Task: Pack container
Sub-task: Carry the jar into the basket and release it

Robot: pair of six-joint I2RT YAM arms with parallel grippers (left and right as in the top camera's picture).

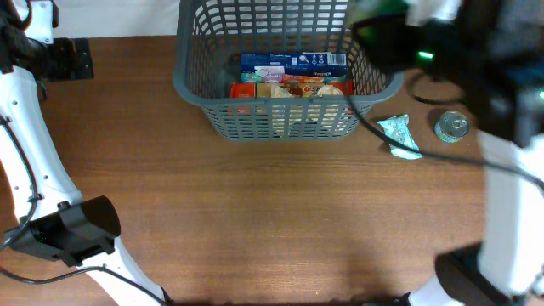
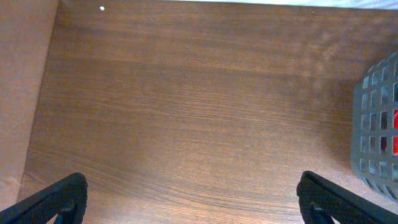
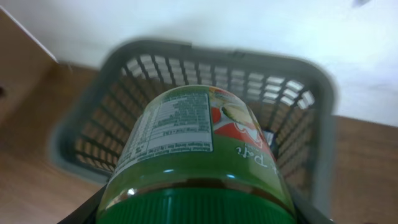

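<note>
Nearest the right gripper (image 3: 196, 216), a green-lidded jar (image 3: 186, 143) is clamped between the jaws and fills the lower middle of the wrist view. Ahead of and below it, the container (image 3: 217, 51) is seen blurred, its opening towards the jar. If the jar were released too early, it is judged that it could hit the near rim or the table. Dropped from height, it could strike the boxes (image 1: 293, 61) already packed. The left gripper (image 2: 193, 208) is spread wide and holds nothing; bare table (image 2: 186, 93) lies ahead, with the container's wall far to its right. Only the overhead view shows the contents, plus a packet (image 1: 398, 134) and a can (image 1: 452, 126) outside the container. The jar is shown clearly only by the right wrist view.
</note>
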